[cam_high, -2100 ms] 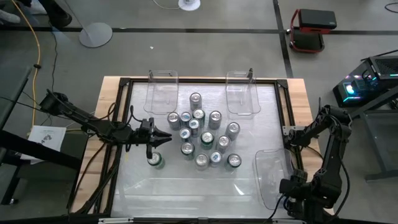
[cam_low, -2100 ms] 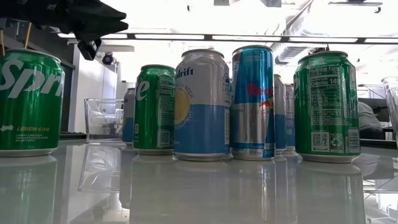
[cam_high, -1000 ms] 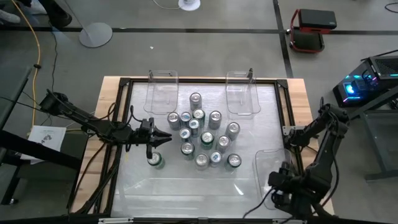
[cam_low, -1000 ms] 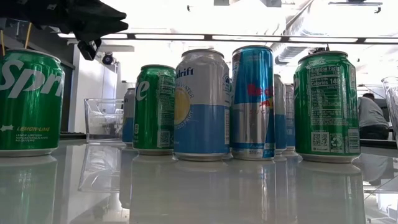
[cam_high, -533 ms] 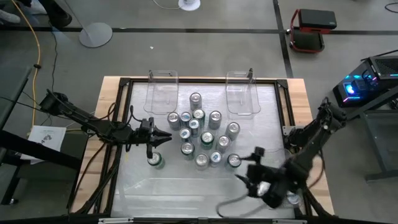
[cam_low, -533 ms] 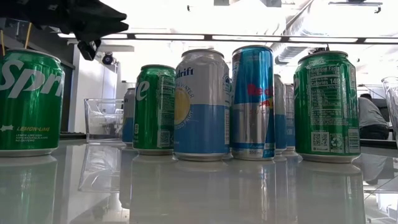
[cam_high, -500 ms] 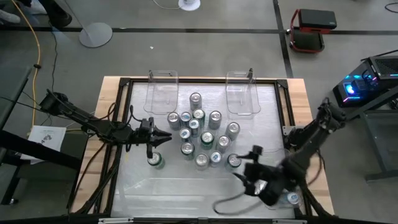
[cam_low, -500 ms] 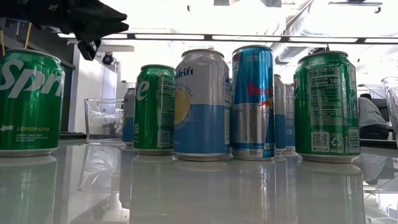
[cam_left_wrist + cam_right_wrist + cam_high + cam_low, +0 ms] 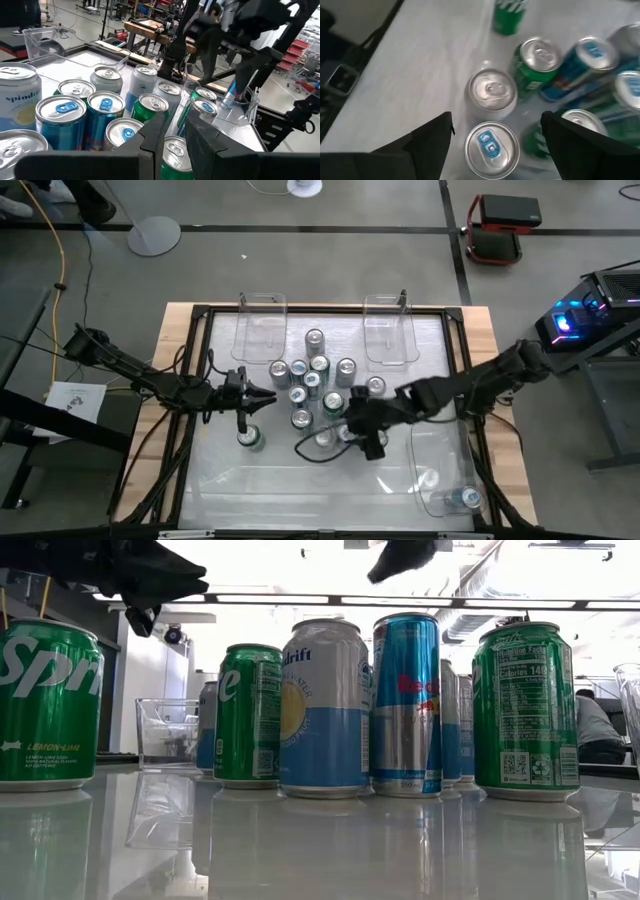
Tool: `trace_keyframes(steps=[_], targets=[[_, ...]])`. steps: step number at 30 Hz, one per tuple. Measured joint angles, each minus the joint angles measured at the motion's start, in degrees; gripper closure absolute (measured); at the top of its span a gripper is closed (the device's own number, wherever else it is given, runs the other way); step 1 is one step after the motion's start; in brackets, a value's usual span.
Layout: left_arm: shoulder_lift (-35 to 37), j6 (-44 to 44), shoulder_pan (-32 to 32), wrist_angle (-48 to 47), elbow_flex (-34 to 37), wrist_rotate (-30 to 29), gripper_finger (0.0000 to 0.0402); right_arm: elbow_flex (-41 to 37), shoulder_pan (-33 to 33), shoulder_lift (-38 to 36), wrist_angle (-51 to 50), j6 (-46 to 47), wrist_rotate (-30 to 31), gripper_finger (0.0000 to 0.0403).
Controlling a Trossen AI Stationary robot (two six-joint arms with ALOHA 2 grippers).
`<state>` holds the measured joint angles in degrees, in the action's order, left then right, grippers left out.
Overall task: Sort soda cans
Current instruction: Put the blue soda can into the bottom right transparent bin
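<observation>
Right gripper, fingers spread and empty, now swung from lower right of high view over clustered green, blue and silver metal soda cans at centre. Next pick apparently imminent. Left gripper closed, empty, centre-left.

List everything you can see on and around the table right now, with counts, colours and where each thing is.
soda cans: about a dozen, green, blue and silver, upright, clustered mid-table; some hidden under the right arm
lone can: one, green, apart on the cluster's left
binned can: one, lying in the near-right bin
clear bins: three, transparent; two at the far edge, one at the near-right corner
table: one, glossy white top, wood border
people: several, in the room around
left gripper: beside the lone can, pointing at the cluster
right gripper: over the cluster's near side, fingers open
</observation>
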<state>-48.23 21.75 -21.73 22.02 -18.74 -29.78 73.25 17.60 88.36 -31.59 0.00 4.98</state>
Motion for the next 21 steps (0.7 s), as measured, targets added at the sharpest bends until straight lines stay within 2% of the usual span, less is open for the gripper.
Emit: trace_keyframes(steps=[6, 12, 21], targets=[[0.02, 0.06, 0.01, 0.15, 0.00, -3.15, 0.0337, -0.04, -4.16, 0.46, 0.44, -5.03, -10.02, 0.0077], [0.02, 3.38, -0.01, 0.11, 0.00, -3.89, 0.0337, -0.04, -4.80, 0.92, 0.32, -6.42, -10.55, 0.0050], [-0.02, 2.17, -0.01, 0.48, 0.00, -3.96, 0.0337, -0.04, -2.42, 7.11, -0.20, -2.37, -7.06, 0.0048]])
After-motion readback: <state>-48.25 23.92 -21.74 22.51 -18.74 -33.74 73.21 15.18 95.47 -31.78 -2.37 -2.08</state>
